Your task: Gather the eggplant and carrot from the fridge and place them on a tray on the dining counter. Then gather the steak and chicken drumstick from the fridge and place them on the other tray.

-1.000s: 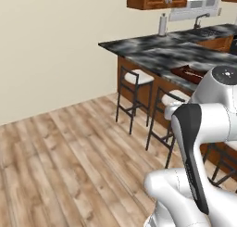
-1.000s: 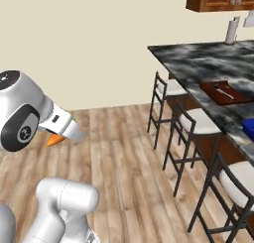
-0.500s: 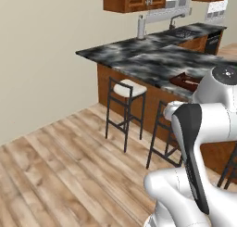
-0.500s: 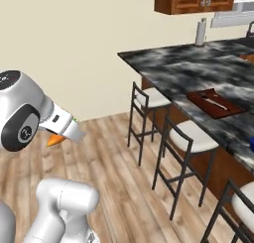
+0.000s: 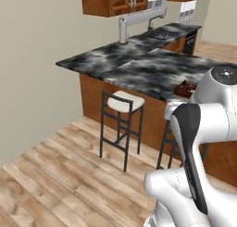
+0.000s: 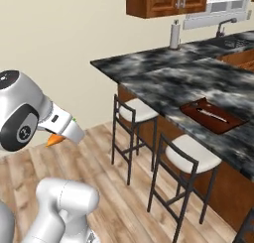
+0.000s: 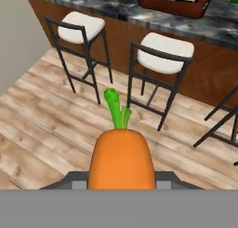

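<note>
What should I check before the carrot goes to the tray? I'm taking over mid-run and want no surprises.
1. Carrot held in the hand: ok, orange tip shows past it in the right base view.
2. Tray on the counter: ok.
3. Room in the tray: ok, just one thin pale item lying in it.
4. Eggplant already in the tray: not ok, none seen there.
5. Stools under the counter edge below the tray: cannot tell if they block the approach.

Two black metal bar stools with white cushioned seats (image 6: 191,153) (image 6: 138,109) stand on the light wood plank floor (image 5: 60,175). Brown wooden wall cabinets (image 5: 115,0) hang above (a steel faucet (image 5: 134,21) below them).
</note>
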